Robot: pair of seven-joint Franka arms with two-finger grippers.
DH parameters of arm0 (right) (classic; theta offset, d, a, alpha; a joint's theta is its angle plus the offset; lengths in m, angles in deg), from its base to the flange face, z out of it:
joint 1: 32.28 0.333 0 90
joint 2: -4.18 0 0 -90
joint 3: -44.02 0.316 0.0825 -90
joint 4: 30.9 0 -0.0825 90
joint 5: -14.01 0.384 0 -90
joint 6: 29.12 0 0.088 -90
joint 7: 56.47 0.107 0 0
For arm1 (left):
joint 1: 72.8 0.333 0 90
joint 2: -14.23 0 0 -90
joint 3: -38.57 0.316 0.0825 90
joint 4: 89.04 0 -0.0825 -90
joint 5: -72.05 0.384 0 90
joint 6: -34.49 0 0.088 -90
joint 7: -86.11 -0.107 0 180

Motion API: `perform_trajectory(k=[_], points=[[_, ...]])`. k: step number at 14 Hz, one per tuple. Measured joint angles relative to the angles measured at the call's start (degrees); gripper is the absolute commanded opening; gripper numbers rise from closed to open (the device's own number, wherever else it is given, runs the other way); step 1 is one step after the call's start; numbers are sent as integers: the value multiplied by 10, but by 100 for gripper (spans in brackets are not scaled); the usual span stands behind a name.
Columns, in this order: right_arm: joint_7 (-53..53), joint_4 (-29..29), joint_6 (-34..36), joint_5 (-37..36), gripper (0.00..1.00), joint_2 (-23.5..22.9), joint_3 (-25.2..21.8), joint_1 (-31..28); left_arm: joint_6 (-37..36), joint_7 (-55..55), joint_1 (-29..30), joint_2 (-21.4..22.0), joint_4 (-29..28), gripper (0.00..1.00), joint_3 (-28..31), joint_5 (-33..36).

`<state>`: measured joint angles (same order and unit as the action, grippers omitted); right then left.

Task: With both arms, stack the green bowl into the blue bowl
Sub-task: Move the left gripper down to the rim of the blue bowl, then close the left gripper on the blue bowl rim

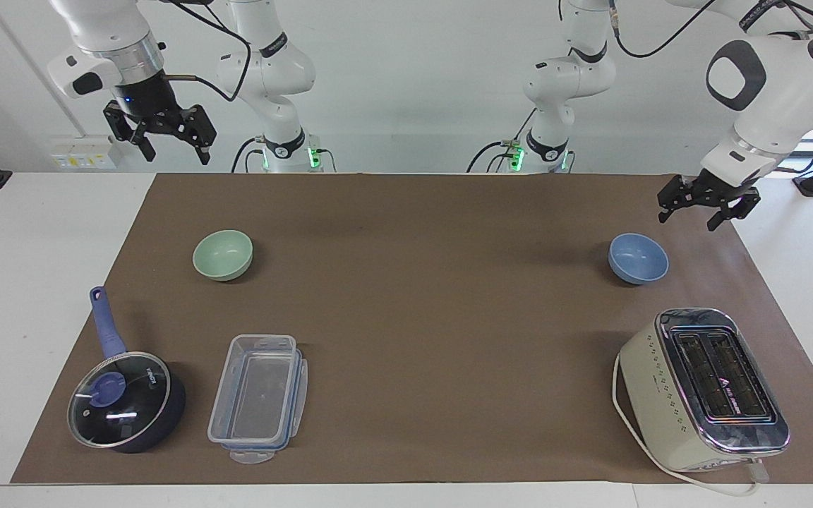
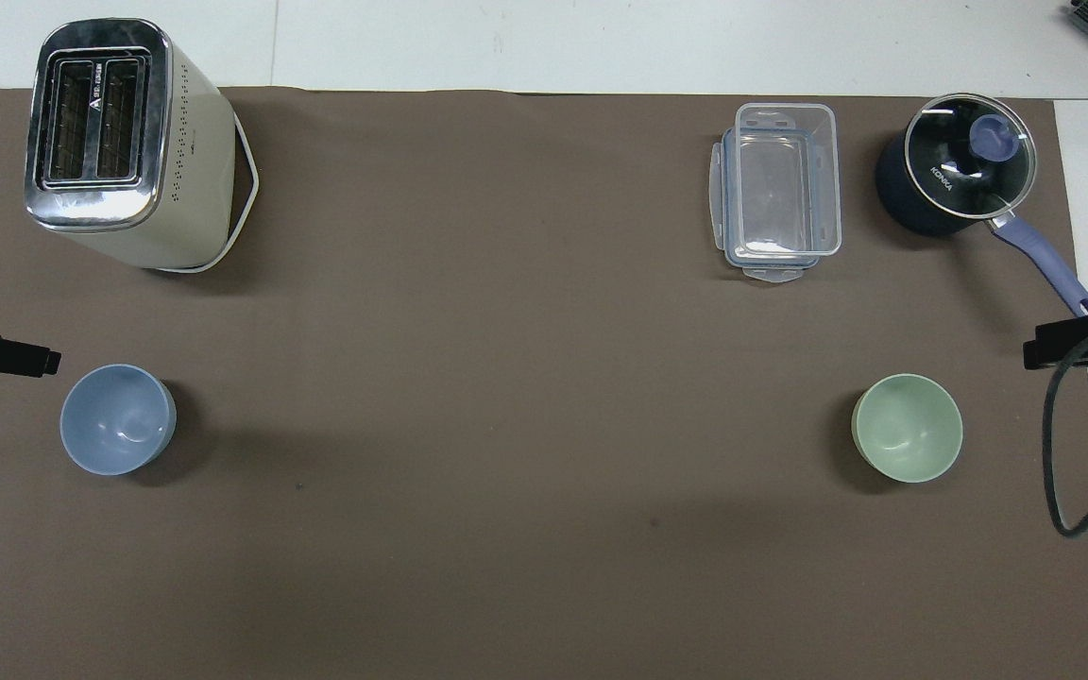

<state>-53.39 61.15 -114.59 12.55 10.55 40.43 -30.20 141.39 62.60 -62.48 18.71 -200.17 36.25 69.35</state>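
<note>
- Two bowls sit upright on the brown mat, both with nothing in them: the green bowl at the left of the facing view, the blue bowl at its right.
- One clear plastic box, nothing inside, lower left beside one lidded saucepan.
- One toaster at lower right, both slots unfilled.
- Left gripper hangs over the mat's edge just above the blue bowl, fingers spread, holding nothing.
- Right gripper hangs high at upper left, fingers spread, holding nothing.
</note>
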Motion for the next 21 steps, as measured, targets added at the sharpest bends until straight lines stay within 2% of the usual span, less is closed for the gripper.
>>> perform_trajectory(k=[6, 10, 16, 20, 21], points=[[0, 0, 1, 0, 100, 0, 0, 0, 132, -40, 34, 6, -124, 100, 2, -16], [0, 2, 2, 0, 100, 0, 0, 0, 190, -100, 65, -1, -178, 100, 2, -43], [0, 3, 2, 0, 100, 1, 0, 0, 280, -118, 81, -57, -195, 100, 2, -55], [0, 3, 2, 0, 100, 1, -1, 0, 304, -120, 82, -82, -197, 100, 2, -69], [0, 3, 2, 0, 100, 1, -1, 0, 305, -120, 82, -82, -197, 80, 2, -72]])
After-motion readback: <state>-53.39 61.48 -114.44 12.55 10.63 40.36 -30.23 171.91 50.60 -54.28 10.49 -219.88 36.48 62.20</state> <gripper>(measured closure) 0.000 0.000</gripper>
